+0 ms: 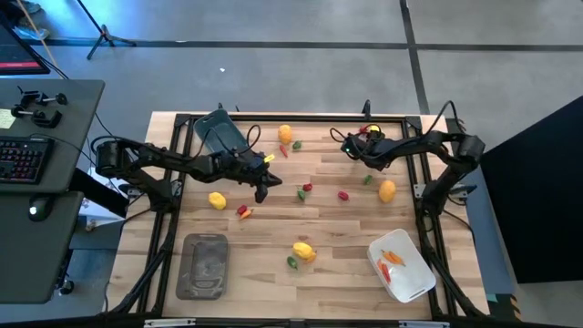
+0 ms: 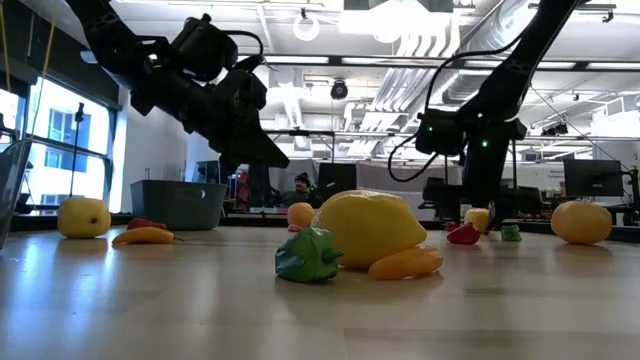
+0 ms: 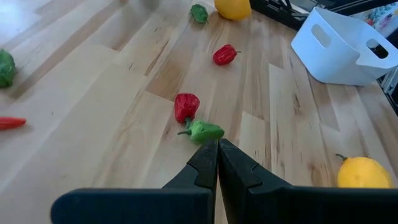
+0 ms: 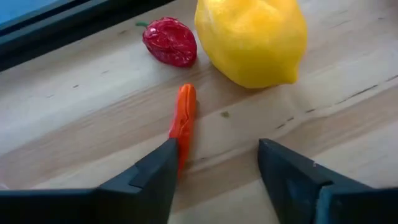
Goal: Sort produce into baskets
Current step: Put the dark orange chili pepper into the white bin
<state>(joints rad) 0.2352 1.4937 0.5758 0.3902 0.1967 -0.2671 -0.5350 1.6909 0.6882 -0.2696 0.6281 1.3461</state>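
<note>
At table's twelve o'clock edge, right gripper (image 4: 214, 163) spread beside orange stick (image 4: 183, 124), lemon (image 4: 252, 37) beyond; left gripper (image 3: 217, 163) pressed together mid-table

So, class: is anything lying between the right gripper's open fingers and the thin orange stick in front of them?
No. The right gripper stands open at the thin orange stick, whose near end lies by one finger. The lemon and red piece lie beyond it.
</note>
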